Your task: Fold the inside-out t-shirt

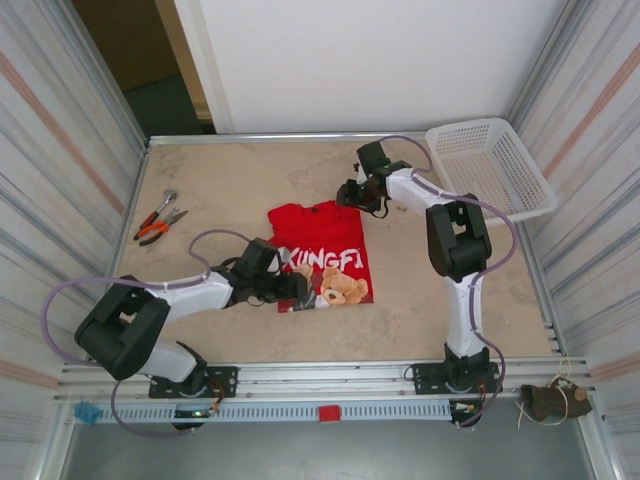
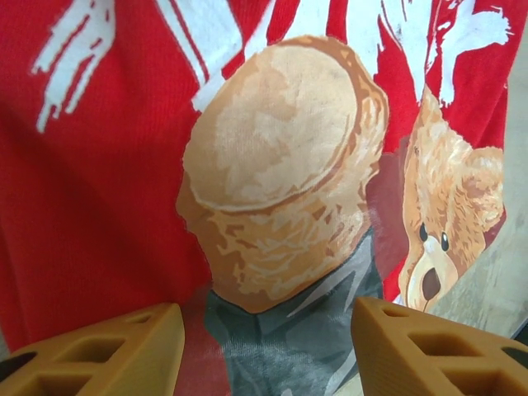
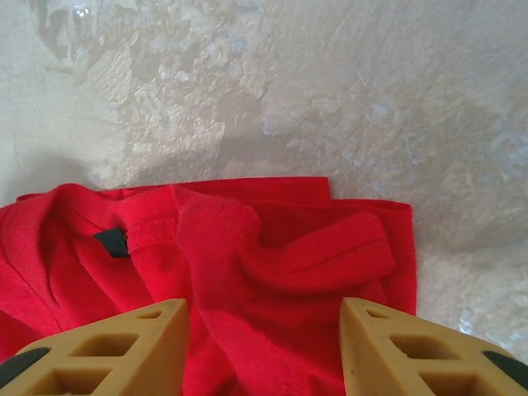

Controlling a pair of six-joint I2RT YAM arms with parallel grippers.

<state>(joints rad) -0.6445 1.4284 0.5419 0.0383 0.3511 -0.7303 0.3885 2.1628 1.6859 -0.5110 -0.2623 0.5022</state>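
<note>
The red t-shirt point(image 1: 335, 235) lies flat mid-table as a narrow folded rectangle, white lettering and a teddy-bear print facing up. My left gripper point(image 1: 300, 290) hovers over its near left part. In the left wrist view its jaws point(image 2: 268, 351) stand open above the bear print point(image 2: 280, 173), with nothing pinched between them. My right gripper point(image 1: 352, 195) is at the shirt's far right corner. The right wrist view has it point(image 3: 260, 355) open over bunched red cloth point(image 3: 272, 272), beside the collar and its dark tag point(image 3: 111, 242).
A white mesh basket point(image 1: 490, 165) sits on the far right corner. Red-handled pliers point(image 1: 158, 222) lie at the far left. Corrugated walls close in both sides, and a metal rail point(image 1: 320, 380) runs along the near edge.
</note>
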